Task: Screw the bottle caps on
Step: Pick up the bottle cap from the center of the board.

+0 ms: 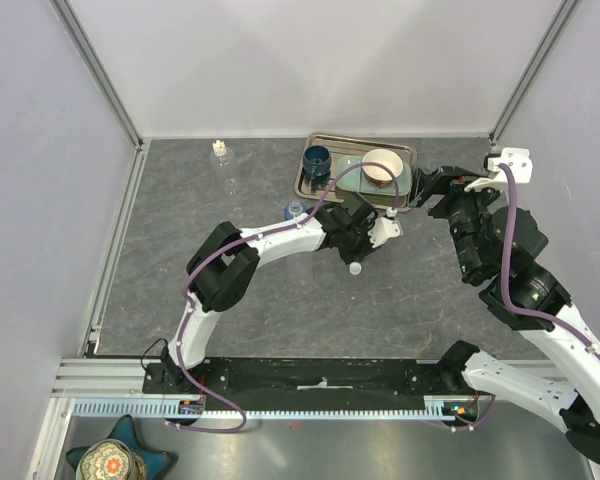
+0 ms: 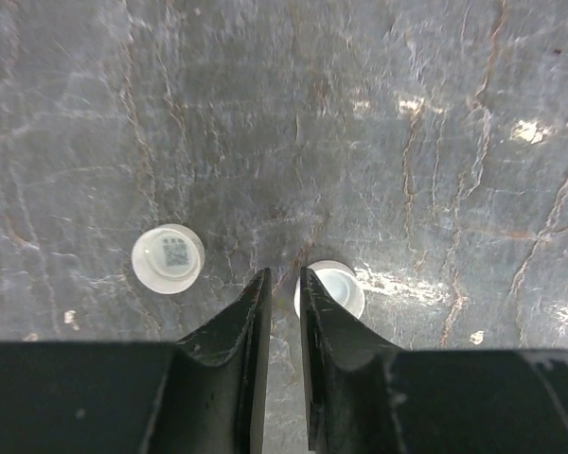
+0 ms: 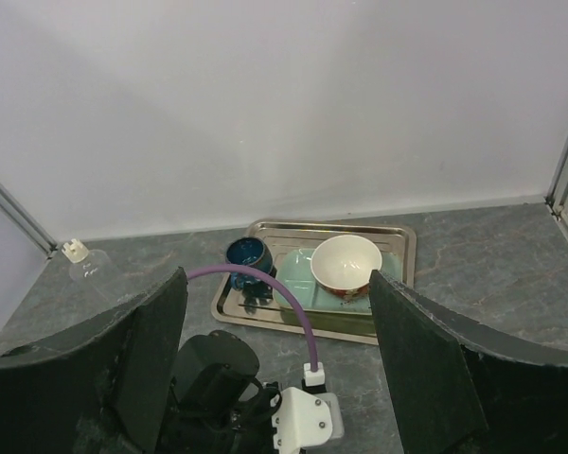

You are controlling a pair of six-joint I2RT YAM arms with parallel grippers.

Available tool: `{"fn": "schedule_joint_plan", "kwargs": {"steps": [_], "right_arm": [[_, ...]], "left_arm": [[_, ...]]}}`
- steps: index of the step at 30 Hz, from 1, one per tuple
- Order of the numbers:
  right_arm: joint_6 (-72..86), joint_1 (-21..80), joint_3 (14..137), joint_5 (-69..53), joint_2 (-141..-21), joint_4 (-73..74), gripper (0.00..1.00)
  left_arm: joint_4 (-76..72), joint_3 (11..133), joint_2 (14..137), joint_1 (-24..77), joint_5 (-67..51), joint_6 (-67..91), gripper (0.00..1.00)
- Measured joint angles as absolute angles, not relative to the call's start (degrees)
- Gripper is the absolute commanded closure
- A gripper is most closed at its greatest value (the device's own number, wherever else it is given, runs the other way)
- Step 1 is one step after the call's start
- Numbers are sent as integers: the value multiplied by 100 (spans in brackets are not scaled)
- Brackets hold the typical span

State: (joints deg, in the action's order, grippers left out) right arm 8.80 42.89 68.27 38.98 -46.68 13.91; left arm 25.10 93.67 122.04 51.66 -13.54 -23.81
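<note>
2 caps on the table: pickup step, grip not yet sure.

Left gripper (image 2: 284,276) points down, its jaws a slit apart. The nearest cap (image 2: 339,288) sits at 3 o'clock against one finger; I cannot tell if its rim is pinched. The other cap (image 2: 168,257) lies apart at 9 o'clock. Right gripper (image 3: 276,279) is spread wide and empty. Next, I judge: secure the cap, then carry it to a bottle (image 1: 294,211).

Soft even light (glare on tabletop (image 2: 511,132))
</note>
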Motion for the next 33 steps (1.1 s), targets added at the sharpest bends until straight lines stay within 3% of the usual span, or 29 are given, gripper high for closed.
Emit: {"fn": "schedule_joint_plan", "kwargs": {"steps": [18, 33], "right_arm": [[1076, 4289, 6785, 3728, -4659, 1391, 16], [1098, 4289, 6672, 3621, -4650, 1428, 16]], "left_arm": [[2471, 9037, 12311, 5011, -1374, -2171, 73], [2493, 8969, 11561, 4875, -1627, -1911, 67]]}}
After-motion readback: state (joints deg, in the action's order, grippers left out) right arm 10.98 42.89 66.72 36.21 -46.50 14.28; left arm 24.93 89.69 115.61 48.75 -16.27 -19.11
